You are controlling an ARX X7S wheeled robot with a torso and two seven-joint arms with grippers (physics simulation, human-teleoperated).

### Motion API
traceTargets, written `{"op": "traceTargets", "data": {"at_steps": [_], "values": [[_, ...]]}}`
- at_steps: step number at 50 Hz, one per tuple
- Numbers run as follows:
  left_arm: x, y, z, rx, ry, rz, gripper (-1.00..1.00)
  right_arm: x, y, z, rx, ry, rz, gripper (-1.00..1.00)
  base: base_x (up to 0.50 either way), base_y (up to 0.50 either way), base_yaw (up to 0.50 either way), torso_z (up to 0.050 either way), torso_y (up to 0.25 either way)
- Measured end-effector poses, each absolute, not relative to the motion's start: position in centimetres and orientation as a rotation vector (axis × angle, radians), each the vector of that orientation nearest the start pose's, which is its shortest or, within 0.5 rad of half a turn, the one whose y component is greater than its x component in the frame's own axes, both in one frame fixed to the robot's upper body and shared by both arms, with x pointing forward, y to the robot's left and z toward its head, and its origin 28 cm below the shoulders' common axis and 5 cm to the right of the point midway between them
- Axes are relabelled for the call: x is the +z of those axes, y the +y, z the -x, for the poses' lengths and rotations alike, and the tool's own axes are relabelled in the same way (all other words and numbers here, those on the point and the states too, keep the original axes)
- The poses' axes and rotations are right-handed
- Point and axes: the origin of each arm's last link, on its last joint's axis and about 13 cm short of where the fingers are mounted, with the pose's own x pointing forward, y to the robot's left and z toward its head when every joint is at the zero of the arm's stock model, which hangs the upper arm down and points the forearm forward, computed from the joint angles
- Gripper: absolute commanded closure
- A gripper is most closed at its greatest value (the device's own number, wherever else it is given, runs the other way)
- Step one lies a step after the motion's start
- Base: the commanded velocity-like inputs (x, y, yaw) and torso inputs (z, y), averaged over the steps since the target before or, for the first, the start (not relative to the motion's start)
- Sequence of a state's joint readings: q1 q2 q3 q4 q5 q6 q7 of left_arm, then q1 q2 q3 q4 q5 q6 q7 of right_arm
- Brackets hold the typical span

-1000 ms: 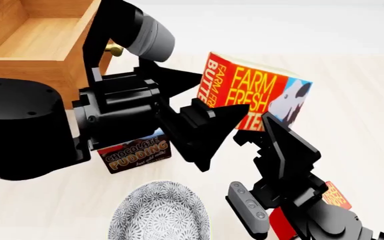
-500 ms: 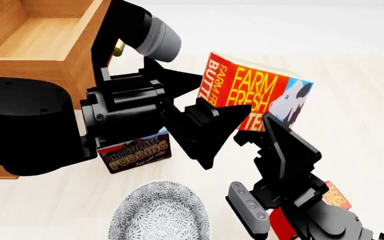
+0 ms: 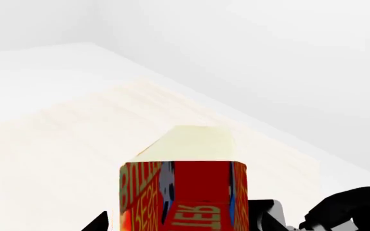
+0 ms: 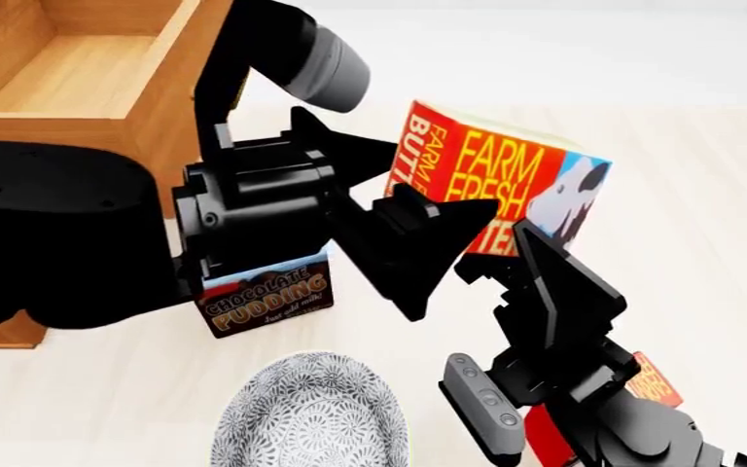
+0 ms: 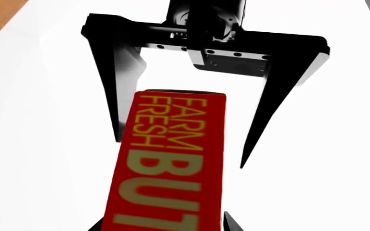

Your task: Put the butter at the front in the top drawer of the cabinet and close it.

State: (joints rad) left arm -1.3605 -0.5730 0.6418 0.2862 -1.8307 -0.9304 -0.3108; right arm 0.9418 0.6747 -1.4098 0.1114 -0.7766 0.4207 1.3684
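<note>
Red butter point(image 4: 510, 190) stands between the left gripper's point(image 4: 407, 199) spread, released fingers; right gripper point(image 4: 510, 263) unclear.

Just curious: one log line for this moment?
right gripper: holding butter | left gripper: open around butter | top drawer: open

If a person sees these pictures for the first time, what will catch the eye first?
First the bright red butter carton lettered FARM FRESH, raised at the centre of the head view. The left hand reaches toward it with jaws spread, and the right hand is just below it. Behind them, at upper left, the top drawer stands open.
</note>
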Motion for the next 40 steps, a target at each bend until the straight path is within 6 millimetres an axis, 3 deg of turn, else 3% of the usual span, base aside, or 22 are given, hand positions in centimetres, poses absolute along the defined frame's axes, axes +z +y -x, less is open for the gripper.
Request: {"op": "traceTargets", "data": {"at_steps": [15, 16, 40], "values": [[32.05, 17.75, -24.78, -1.070, 0.178, 0.025, -1.00, 12.59, -14.29, -31.79, -0.491, -1.490, 1.327, 1.00, 0.00, 0.00, 0.00, 0.000, 0.000], [32.06, 17.73, -24.80, -1.069, 0.178, 0.025, 1.00, 12.58, -14.29, -31.79, -0.491, -1.490, 1.326, 1.00, 0.00, 0.00, 0.00, 0.000, 0.000], [32.23, 17.68, -24.53, -1.066, 0.185, 0.047, 1.00, 12.64, -14.30, -31.94, -0.502, -1.511, 1.314, 1.00, 0.00, 0.00, 0.00, 0.000, -0.001]]}}
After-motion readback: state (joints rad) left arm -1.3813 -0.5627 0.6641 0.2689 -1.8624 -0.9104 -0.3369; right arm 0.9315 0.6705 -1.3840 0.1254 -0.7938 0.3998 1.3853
